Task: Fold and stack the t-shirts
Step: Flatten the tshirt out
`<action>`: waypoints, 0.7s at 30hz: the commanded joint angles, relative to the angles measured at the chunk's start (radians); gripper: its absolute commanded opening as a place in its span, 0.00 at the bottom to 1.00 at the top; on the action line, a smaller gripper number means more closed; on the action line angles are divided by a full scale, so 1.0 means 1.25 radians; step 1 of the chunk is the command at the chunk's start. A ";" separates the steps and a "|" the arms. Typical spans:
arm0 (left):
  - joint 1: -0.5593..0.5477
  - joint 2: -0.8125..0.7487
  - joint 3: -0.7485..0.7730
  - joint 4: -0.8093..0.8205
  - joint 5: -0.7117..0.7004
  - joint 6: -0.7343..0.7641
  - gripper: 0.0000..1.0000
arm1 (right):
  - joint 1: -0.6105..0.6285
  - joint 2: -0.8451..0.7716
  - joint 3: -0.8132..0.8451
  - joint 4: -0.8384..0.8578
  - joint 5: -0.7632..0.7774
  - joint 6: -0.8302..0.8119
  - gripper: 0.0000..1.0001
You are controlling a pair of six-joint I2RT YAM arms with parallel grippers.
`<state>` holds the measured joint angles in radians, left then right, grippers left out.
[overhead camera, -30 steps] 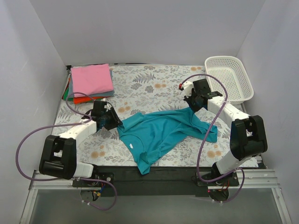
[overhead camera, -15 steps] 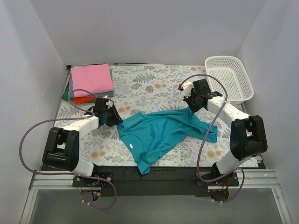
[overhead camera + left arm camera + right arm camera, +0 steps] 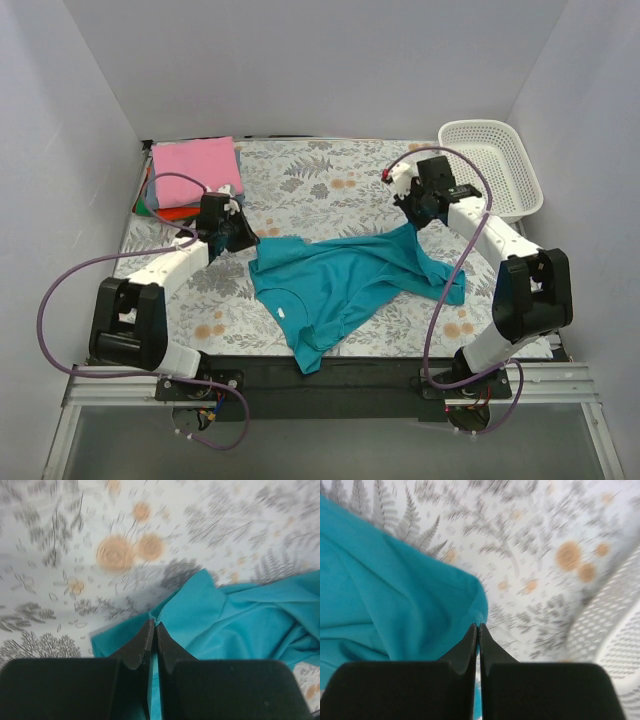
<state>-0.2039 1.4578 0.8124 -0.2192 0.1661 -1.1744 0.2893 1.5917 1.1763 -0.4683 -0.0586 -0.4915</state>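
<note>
Left gripper (image 3: 241, 238): jaws pressed together, pinching a raised fold on the edge of the teal t-shirt (image 3: 340, 275). Left wrist view confirms it. The tips meet on the cloth edge. Teal fabric spreads to the right of the jaws, with a small flap to their left, and the floral table cloth (image 3: 115, 555) lies ahead of them.

Right gripper (image 3: 418, 222): jaws also together, clamped on a corner of the same shirt. In the right wrist view the corner peaks right at the tips and the shirt body falls away to the left of the jaws. The table cloth is ahead, and the white mesh basket (image 3: 615, 625) is off to their right, not touching.

Top view: the shirt's far edge spans from one set of jaws to the other. The rest lies rumpled and creased on the table cloth on the near side of both jaws. One end trails toward the arm bases.

The folded stack sits beyond the left jaws in the far left corner, apart from them. The pink t-shirt (image 3: 195, 168) is on top, with the orange-red t-shirt (image 3: 175, 212) showing under its near edge. I cannot tell the lower layers apart.
</note>
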 commanded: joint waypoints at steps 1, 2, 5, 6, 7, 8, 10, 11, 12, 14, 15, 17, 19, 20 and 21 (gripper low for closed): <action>0.005 -0.139 0.109 0.027 -0.046 0.088 0.00 | -0.017 -0.041 0.145 -0.031 -0.037 -0.110 0.01; 0.005 -0.156 0.123 0.034 -0.053 0.124 0.00 | -0.019 -0.042 0.198 -0.062 -0.041 -0.132 0.01; 0.005 -0.238 0.173 0.068 -0.072 0.185 0.00 | -0.023 -0.061 0.305 -0.106 -0.067 -0.205 0.01; 0.006 -0.259 0.181 0.082 -0.076 0.197 0.00 | -0.024 -0.067 0.331 -0.116 -0.078 -0.223 0.01; 0.006 -0.299 0.189 0.097 -0.086 0.207 0.00 | -0.023 -0.074 0.352 -0.124 -0.081 -0.243 0.01; 0.006 -0.318 0.207 0.128 -0.089 0.214 0.00 | -0.023 -0.091 0.379 -0.128 -0.083 -0.269 0.01; 0.006 -0.366 0.227 0.158 -0.090 0.229 0.00 | -0.023 -0.107 0.459 -0.146 -0.092 -0.294 0.01; 0.006 -0.378 0.248 0.170 -0.088 0.230 0.00 | -0.024 -0.127 0.485 -0.149 -0.094 -0.310 0.01; 0.006 -0.393 0.261 0.201 -0.079 0.237 0.00 | -0.024 -0.138 0.508 -0.153 -0.100 -0.316 0.01; 0.006 -0.435 0.275 0.245 -0.057 0.242 0.00 | -0.023 -0.175 0.577 -0.151 -0.104 -0.327 0.01; 0.006 -0.446 0.295 0.257 -0.053 0.247 0.00 | -0.024 -0.185 0.601 -0.149 -0.104 -0.323 0.01; 0.005 -0.474 0.323 0.273 -0.031 0.250 0.00 | -0.023 -0.224 0.659 -0.145 -0.103 -0.310 0.01; 0.006 -0.485 0.368 0.281 -0.010 0.256 0.00 | -0.024 -0.251 0.698 -0.135 -0.098 -0.298 0.01; 0.005 -0.489 0.384 0.285 0.010 0.257 0.00 | -0.024 -0.280 0.707 -0.126 -0.097 -0.292 0.01; 0.005 -0.497 0.398 0.288 0.026 0.256 0.00 | -0.024 -0.295 0.713 -0.114 -0.087 -0.279 0.01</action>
<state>-0.2039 0.8654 1.2419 0.0841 0.1329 -0.8845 0.2619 1.2987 2.0052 -0.6529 -0.1715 -0.8516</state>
